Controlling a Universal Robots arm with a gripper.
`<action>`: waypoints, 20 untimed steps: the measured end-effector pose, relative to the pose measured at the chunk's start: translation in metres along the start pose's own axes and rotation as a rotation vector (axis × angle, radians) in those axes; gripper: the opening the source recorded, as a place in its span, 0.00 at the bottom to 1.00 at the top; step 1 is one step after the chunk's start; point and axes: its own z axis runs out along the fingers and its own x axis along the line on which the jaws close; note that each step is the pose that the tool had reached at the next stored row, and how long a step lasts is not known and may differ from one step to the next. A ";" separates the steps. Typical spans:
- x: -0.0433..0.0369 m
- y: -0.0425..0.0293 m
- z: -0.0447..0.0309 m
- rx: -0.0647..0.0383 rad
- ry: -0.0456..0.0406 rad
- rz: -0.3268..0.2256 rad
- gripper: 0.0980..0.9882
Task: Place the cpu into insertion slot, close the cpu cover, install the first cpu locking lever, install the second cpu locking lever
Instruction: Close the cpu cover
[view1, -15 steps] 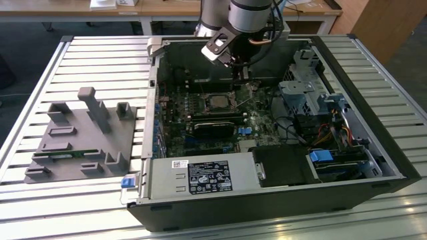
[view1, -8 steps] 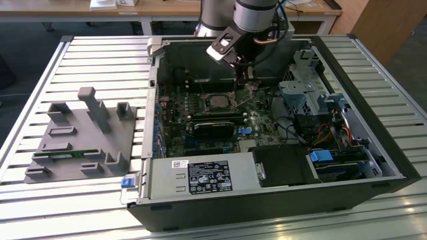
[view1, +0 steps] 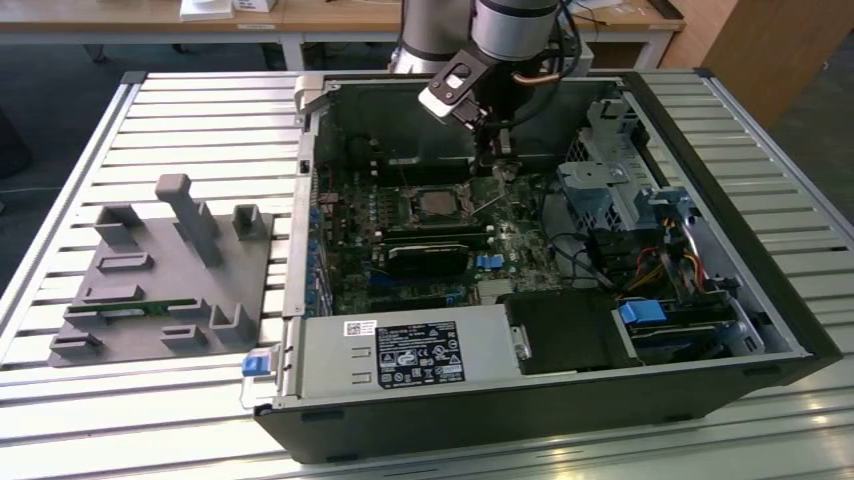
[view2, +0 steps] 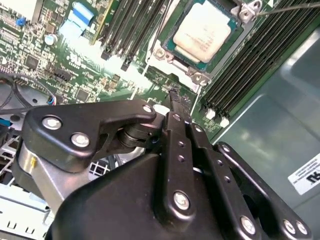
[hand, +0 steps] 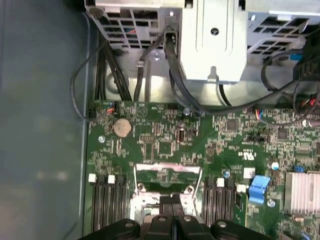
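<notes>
Cpu (view2: 204, 29) noted seated in slot (view2: 200, 76). Gripper (view2: 175, 95) parked just beside slot edge, fingers (hand: 165, 202) pressed together, nothing held. Cover (hand: 167, 166) judged raised. Closing push is best applied squarely on the frame, cpu face avoided, lever (view2: 292, 7) kept clear.

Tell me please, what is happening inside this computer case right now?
The robot arm reaches into the open computer case. Its gripper, shut and empty as far as I can see, sits low over the green board, close to the cpu. The cpu is already seated, with the cpu cover still raised. A thin lever sticks out at one corner; latched or not, I cannot tell.
</notes>
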 end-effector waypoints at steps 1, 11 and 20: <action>-0.0001 0.0022 0.0000 0.000 0.0000 0.000 0.01; 0.0002 0.0168 0.0005 0.000 -0.0003 0.000 0.01; 0.0005 0.0212 0.0017 0.000 -0.0001 0.000 0.01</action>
